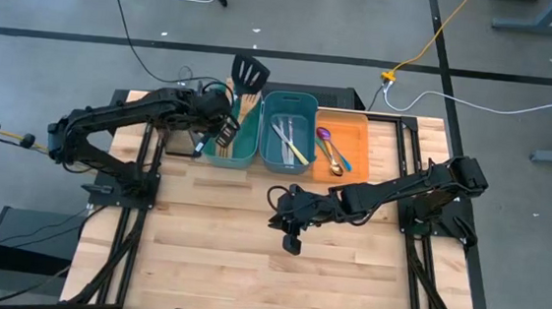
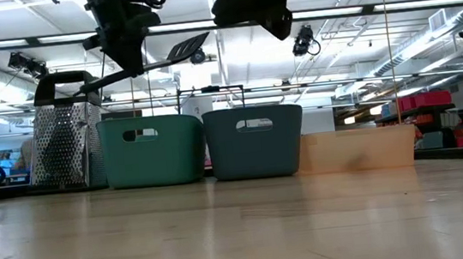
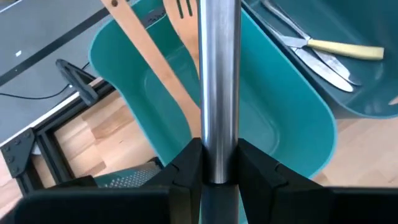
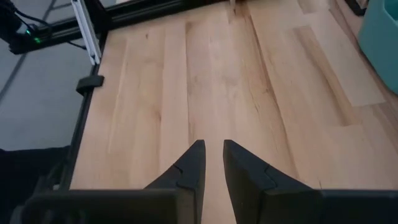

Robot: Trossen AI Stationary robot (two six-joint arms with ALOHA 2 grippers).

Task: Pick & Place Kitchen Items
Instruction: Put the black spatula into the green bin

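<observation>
Bare wooden table (image 1: 248, 261) is being shown nearest the camera, with no utensil lying on its front half. Above the table's middle the right gripper (image 1: 292, 243) is being held over the boards, its fingers (image 4: 186, 168) standing narrowly apart and holding nothing.

Toward the back edge three bins are being kept in a row. Over the teal bin (image 1: 230, 131), the leftmost, the left gripper (image 3: 214, 168) is being kept closed on the steel handle of a black turner (image 1: 249, 71), whose slotted head is being carried beyond the bin's far rim. A wooden spatula (image 3: 146, 56) is being leaned inside that same bin. Just left of it, a steel box (image 2: 63, 147) grater is being left standing near the back left corner.

In the middle blue-grey bin (image 1: 288, 126) the table knives (image 1: 287, 141), one yellow-handled, are already being stored; in the orange bin (image 1: 341, 145), the rightmost, the small spoons (image 1: 331, 149) are being held.

Judged from this, sorting is being brought close to its end: the turner is seemingly the last piece to be lowered and released
</observation>
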